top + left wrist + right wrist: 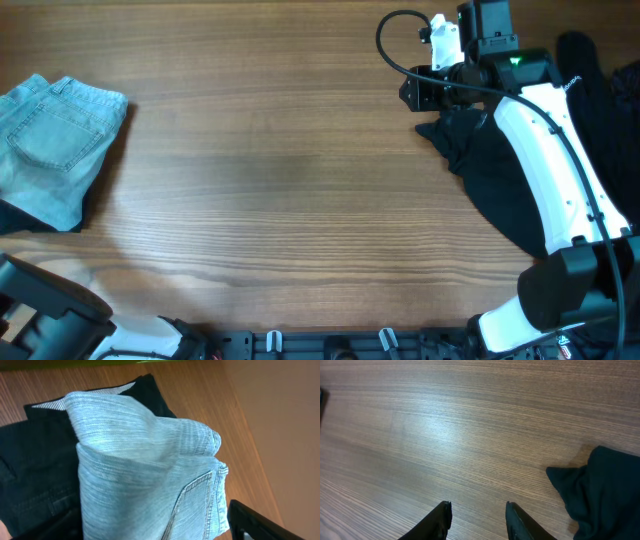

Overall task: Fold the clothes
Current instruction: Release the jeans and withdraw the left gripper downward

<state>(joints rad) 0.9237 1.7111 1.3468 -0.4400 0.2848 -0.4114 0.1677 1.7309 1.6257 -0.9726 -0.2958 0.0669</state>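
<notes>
Clothes lie in two heaps at opposite ends of the table (300, 180). At the far left sits the denim garment (60, 150), faded light blue and doubled over into a thick pad, with a stitched back pocket (48, 135) facing up. The left wrist view shows it resting on a black garment (30, 475) that has a striped inner waistband edge; the denim's top fold bulges loosely. At the right a second black garment (485, 170) sprawls unfolded, partly under the right arm (555, 150), with one crumpled corner just beside the right gripper (477, 507)

Denim like this probably handles as the heavier, stiffer piece. It should hold a crease but spring back at the thick seams, so the waistband or a hem, pinched through both layers, looks the surest hold. The black fabric looks thin, soft and limp and will likely drape and bunch when lifted. A corner or edge is the place to take it, and it wants spreading flat before any fold. Neither seems slippery or fragile

The right gripper's jaws stand partly apart above bare wood with nothing between them. Of the left gripper (260, 524) only one dark finger edge shows, at the near right of its own view, but it is open
</notes>
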